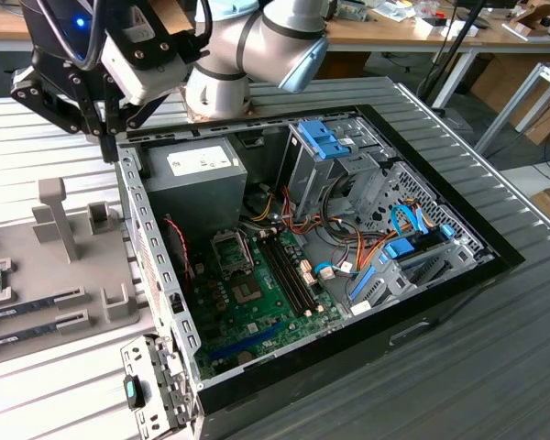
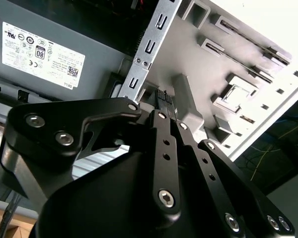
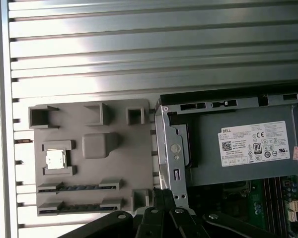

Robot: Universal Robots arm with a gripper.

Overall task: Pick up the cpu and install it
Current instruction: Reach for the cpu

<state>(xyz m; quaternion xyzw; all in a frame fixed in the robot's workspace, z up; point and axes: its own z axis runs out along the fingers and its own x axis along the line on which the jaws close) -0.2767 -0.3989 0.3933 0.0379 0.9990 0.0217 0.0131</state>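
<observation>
Where tool (image 1: 107, 147) hangs: over case (image 1: 156, 266) wall, pinched narrow, empty.
cpu (image 3: 56, 158): seated in tray (image 3: 134, 158); likely light, rigid, fragile; grip opposite edges.

A white printed sticker (image 1: 202, 163) lies on the grey power supply box (image 1: 179, 192) at the far left of the open computer case (image 1: 151, 238). It carries small black print, a square code and certification marks, the small print not legible.

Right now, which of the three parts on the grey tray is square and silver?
The cpu; the two memory sticks beside it are long, narrow and dark.
</observation>
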